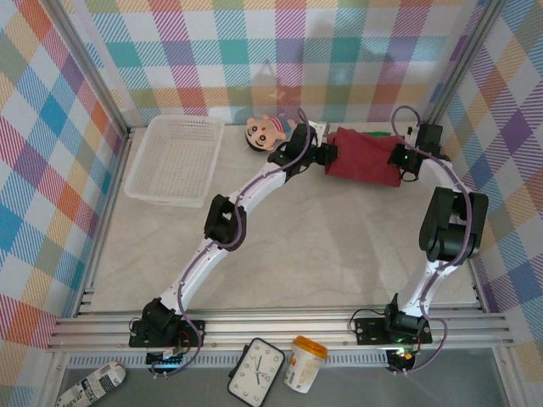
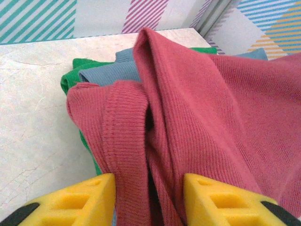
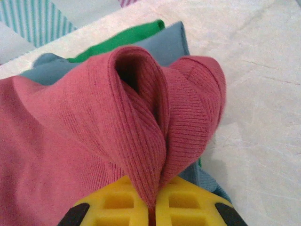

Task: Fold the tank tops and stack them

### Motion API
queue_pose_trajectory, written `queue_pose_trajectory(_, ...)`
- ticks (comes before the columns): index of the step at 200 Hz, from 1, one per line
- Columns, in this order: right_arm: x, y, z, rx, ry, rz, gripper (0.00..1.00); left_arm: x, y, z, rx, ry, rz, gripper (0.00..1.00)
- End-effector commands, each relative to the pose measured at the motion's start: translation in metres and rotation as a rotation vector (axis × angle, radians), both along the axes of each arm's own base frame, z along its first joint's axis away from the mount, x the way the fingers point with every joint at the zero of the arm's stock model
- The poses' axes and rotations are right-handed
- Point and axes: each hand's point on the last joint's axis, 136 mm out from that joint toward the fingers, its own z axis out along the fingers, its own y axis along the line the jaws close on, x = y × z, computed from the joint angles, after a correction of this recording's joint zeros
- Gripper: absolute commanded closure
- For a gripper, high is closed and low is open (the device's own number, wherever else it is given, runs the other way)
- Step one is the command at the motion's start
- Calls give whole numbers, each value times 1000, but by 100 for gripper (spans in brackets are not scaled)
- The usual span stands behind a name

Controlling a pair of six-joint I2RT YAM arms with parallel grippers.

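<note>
Left gripper (image 2: 149, 200): jaws stood apart, with a ribbed edge of the red top (image 2: 211, 117) running loosely between them.
Right gripper (image 3: 153, 209): closed tight on a fold of the red top, which bulged up just ahead of its fingertips.
Red top: spanned from one gripper to the other, lying over the other two tops.
Blue top (image 2: 124, 63): under the red one, peeking out just beyond the left gripper.
Green top (image 2: 75, 70): lowest — an edge showed ahead and left of the left gripper, on the table (image 2: 33, 117).
</note>
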Motion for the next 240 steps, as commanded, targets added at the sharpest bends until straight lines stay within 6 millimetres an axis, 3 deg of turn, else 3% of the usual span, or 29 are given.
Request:
queue_pose_trajectory(1,17,-10,11,-3,-51,-19,90,12,5,29,-39,-70,40,57)
queue_pose_trajectory(28,25,-14,3,14,-30,-15,73,12,16,30,9,-47,70,53)
queue_pose_trajectory(46,28,-14,13,8,-47,0,67,17,34,33,48,-14,135,52)
queue_pose_trajectory(63,28,-13,26,-9,-51,19,56,14,34,48,23,-11,110,47)
queue_pose_trajectory(83,23,-15,46,-31,-60,19,43,7,33,70,9,-23,81,41)
queue_pose_trajectory(106,16,-8,66,-15,-66,49,35,0,41,93,37,-34,80,36)
queue_pose_trajectory(149,-16,21,78,74,-66,132,25,-23,82,103,180,73,114,27)
queue_pose_trajectory(156,-21,25,76,86,-70,145,20,-28,85,104,182,93,104,27)
queue_pose_trajectory(194,-29,44,54,126,-22,208,21,-60,99,99,194,197,80,26)
queue_pose_trajectory(216,-29,50,38,128,13,205,22,-86,107,100,173,232,68,25)
queue_pose_trajectory(240,-26,53,20,110,42,198,22,-120,125,87,186,279,69,25)
